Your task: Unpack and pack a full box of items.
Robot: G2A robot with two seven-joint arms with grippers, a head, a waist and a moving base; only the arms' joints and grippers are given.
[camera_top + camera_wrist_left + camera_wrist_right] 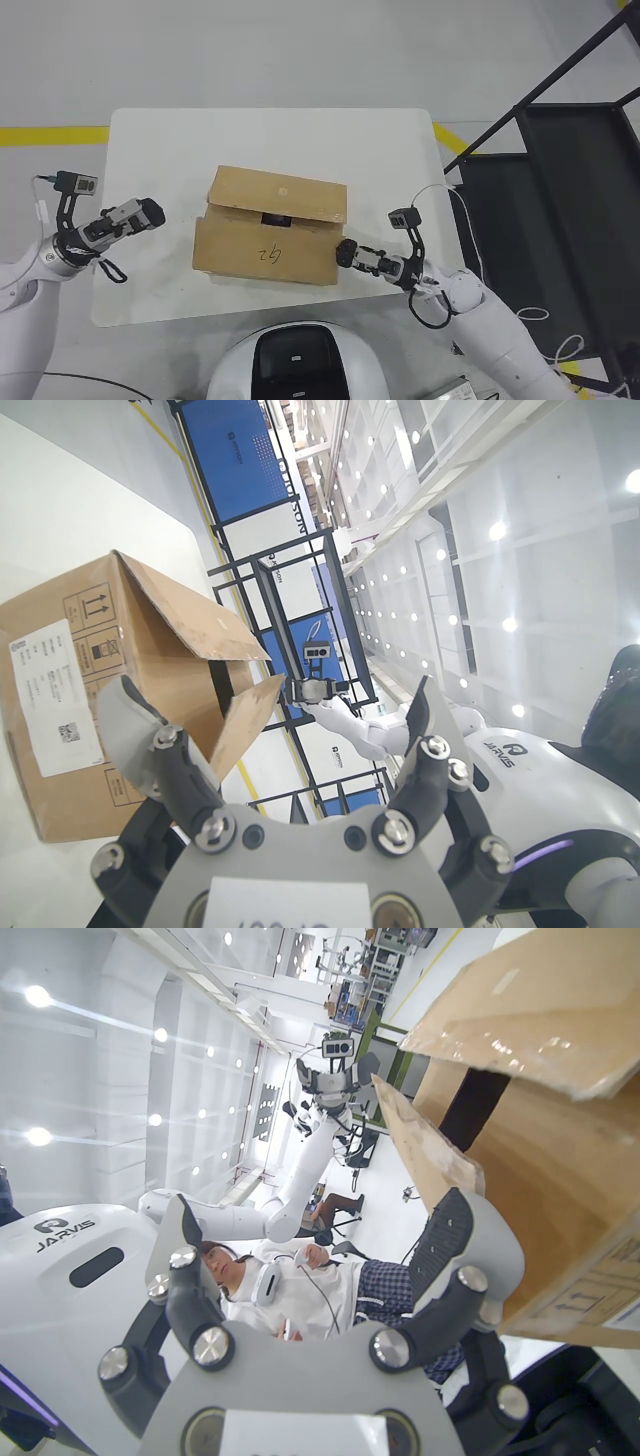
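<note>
A brown cardboard box point(262, 256) stands in the middle of the white table point(300, 135). Its two long flaps are nearly shut, with a dark gap point(275, 216) between them. In the left wrist view the box point(75, 680) carries a white label, and its flaps stand slightly raised. My left gripper point(150, 213) point(272, 720) is open, off the box's left end, with nothing in it. My right gripper point(346, 252) point(315, 1233) is open at the box's point(550, 1153) near right corner. One of its fingers point(445, 1233) lies close under the near flap's end.
A black metal rack point(560, 190) stands just off the table's right side. The table's front edge runs a good way behind both grippers. Bare table lies left of and beyond the box. A yellow floor line point(50, 135) runs on the left.
</note>
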